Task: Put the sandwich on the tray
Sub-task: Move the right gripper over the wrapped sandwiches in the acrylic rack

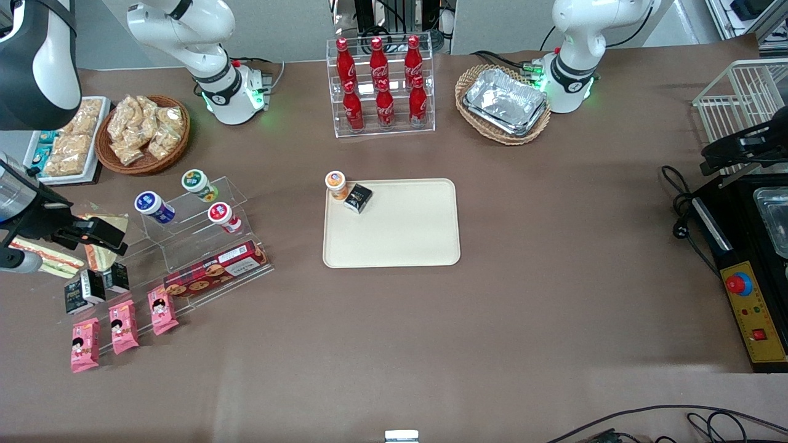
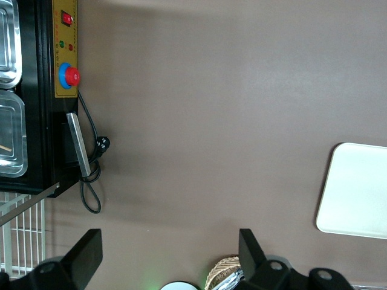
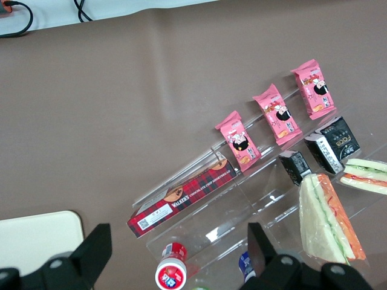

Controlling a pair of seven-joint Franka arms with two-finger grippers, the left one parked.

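Observation:
The sandwich (image 1: 38, 256) (image 3: 366, 174), a clear-wrapped wedge with a red-pink and green stripe, lies at the working arm's end of the table. Beside it lies a similar wedge with an orange-brown edge (image 1: 98, 253) (image 3: 329, 219). My right gripper (image 1: 103, 237) (image 3: 178, 261) hangs open above the acrylic stand, close to the orange-edged wedge, holding nothing. A red-lidded cup (image 3: 172, 273) shows between its fingers. The cream tray (image 1: 406, 231) (image 3: 36, 238) (image 2: 357, 193) sits mid-table. It carries an orange-lidded cup (image 1: 335, 183) and a small black packet (image 1: 357, 197) in one corner.
The acrylic stand (image 1: 184, 237) holds lidded cups, a red cookie box (image 1: 215, 271), black packets (image 1: 86, 289) and pink snack packs (image 1: 123, 326). Farther from the front camera are a cola rack (image 1: 380, 86), a snack basket (image 1: 144, 132) and foil trays in a basket (image 1: 505, 101). A black machine (image 1: 748, 271) stands at the parked arm's end.

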